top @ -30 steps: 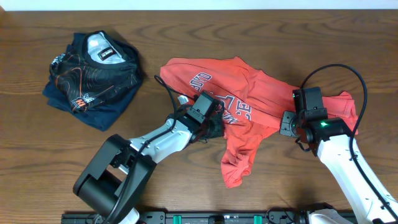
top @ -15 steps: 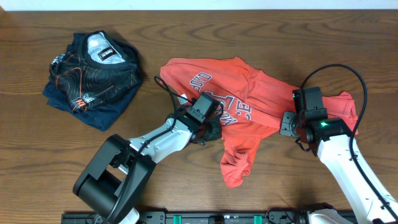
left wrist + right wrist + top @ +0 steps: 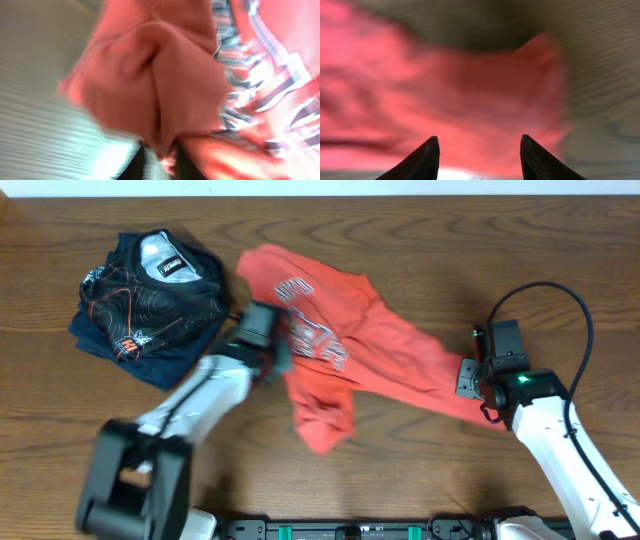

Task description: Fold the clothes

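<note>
Overhead: left claw (image 3: 284,354) pinches T-shirt (image 3: 385,352); right claw (image 3: 464,378) gapes.

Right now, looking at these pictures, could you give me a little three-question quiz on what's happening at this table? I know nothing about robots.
1. On which arm's side of the table does the dark navy garment lie?
2. True or false: the coral-red T-shirt lies neatly folded.
3. The left gripper is pinching: A) the coral-red T-shirt, B) the dark navy garment, C) nothing.
Key: 1, the left arm's side. 2, false: it lies stretched out and rumpled. 3, A.
</note>
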